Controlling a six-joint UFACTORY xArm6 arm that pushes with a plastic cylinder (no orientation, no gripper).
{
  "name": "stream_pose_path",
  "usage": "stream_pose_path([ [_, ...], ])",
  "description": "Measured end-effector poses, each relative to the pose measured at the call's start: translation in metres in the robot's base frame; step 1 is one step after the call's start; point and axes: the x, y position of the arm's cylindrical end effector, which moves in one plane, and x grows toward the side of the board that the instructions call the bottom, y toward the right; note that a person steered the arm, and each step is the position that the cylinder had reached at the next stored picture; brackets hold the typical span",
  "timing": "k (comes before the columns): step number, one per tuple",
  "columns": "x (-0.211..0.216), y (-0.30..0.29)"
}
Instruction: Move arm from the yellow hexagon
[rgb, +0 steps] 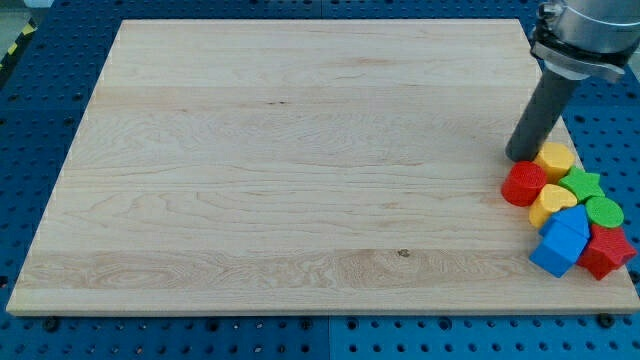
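My tip (521, 156) rests on the wooden board (300, 170) near its right edge. It is just left of the yellow hexagon (555, 159) and touches or nearly touches it. The rod rises up and to the right to the arm at the view's top right. Below the hexagon sit a red round block (523, 183), a yellow heart (552, 203), a green star (581, 183), a green round block (604, 211), a blue block (562, 241) and a red star (607, 250), all packed together.
The board lies on a blue perforated table (40, 150). The block cluster sits at the board's lower right corner, close to its right edge.
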Motion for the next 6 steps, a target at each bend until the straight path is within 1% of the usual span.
stream_pose_path([
  [2, 0.000, 0.002],
  [3, -0.039, -0.018],
  [4, -0.064, -0.005],
  [5, -0.065, 0.000],
  [6, -0.065, 0.029],
])
